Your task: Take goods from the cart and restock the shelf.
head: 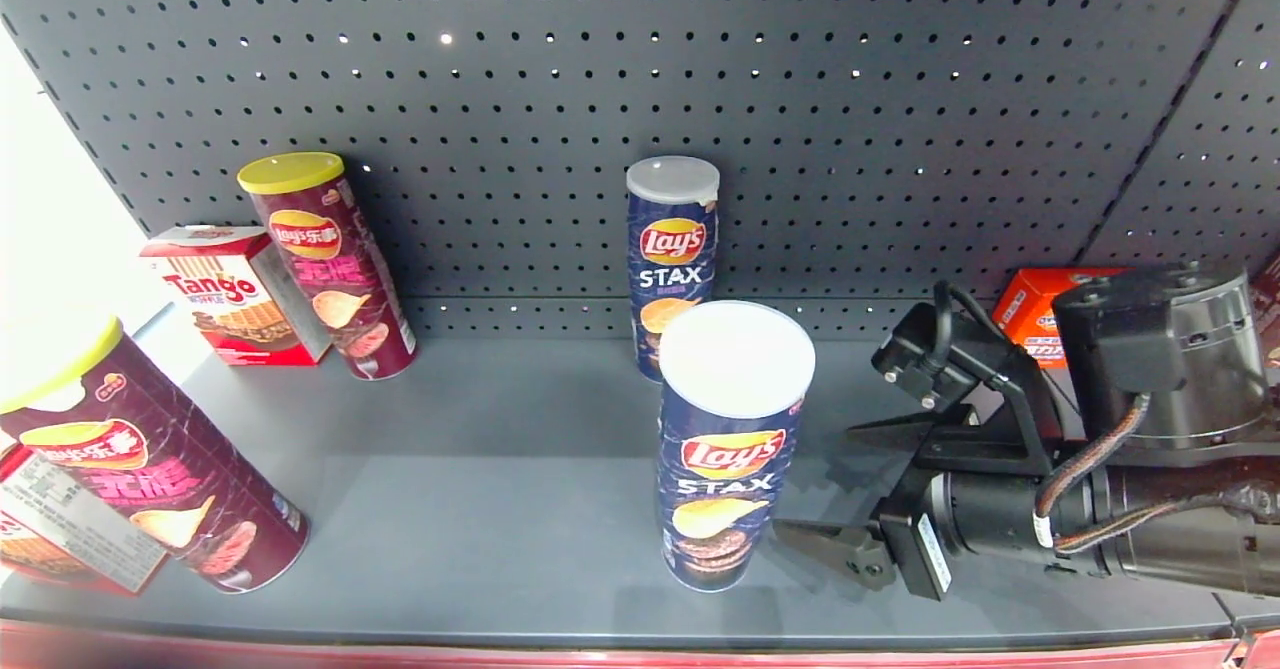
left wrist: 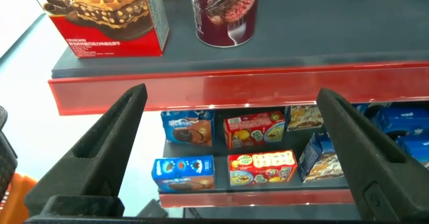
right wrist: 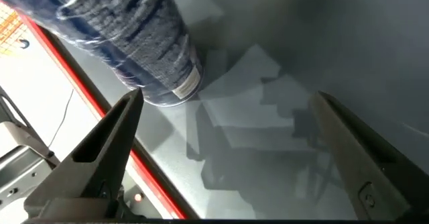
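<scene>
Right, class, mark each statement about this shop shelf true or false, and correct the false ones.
1. The blue cardboard crisp tube with the white lid stands upright near the front of the grey metal shelf. True.
2. The right gripper is shut on that tube. False: it is open, with the tube beside it.
3. A second blue tube with a grey lid stands behind it, by the perforated back panel. True.
4. The two maroon tubes with yellow lids lie on their sides. False: both stand on their bases.
5. The left gripper holds the red waffle box. False: it is open and empty; the box stands on the shelf.
</scene>
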You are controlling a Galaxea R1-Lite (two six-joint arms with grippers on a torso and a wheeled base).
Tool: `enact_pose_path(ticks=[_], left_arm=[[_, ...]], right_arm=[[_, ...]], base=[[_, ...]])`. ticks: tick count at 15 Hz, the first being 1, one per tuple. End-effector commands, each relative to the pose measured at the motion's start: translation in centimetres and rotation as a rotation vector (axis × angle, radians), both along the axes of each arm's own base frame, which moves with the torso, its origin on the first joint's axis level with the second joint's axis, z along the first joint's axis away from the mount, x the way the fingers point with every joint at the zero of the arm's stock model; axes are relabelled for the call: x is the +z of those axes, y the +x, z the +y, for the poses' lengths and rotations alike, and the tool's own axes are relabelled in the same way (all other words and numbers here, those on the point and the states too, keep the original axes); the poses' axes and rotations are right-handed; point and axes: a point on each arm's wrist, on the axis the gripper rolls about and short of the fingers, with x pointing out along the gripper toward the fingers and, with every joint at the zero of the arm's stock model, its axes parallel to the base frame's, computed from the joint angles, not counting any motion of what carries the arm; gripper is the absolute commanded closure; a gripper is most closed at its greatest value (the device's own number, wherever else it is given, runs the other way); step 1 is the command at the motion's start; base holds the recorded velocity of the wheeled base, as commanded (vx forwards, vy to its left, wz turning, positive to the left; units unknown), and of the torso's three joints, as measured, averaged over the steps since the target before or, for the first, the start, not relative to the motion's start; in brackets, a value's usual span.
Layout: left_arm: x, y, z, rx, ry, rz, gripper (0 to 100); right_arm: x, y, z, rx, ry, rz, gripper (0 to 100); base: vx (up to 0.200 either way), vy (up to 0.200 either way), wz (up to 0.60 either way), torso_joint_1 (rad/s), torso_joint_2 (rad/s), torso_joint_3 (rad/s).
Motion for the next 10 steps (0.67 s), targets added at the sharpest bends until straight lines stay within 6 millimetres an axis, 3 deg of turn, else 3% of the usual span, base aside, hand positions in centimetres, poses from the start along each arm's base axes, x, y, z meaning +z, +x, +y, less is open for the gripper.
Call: enact_pose_path(ticks=[1, 6, 10], left_arm=[[0.0, 0.0, 0.0, 0.0, 0.0, 0.001, 0], [0.0, 0.0, 0.0, 0.0, 0.0, 0.002, 0], [0.0, 0.0, 0.0, 0.0, -0.002, 0.002, 0]], right_arm=[[0.4, -0.1, -0.4, -0.007, 0.01, -0.011, 0], [0.4, 0.9, 0.1, -0.021, 0.007, -0.01, 0], [0.5, 1.5, 1.6, 0.008, 0.01, -0.013, 0]], base=[[0.0, 0.0, 0.0, 0.0, 0.0, 0.0], [0.0, 0.0, 0.0, 0.0, 0.0, 0.0], [0.0, 0.0, 0.0, 0.0, 0.0, 0.0]])
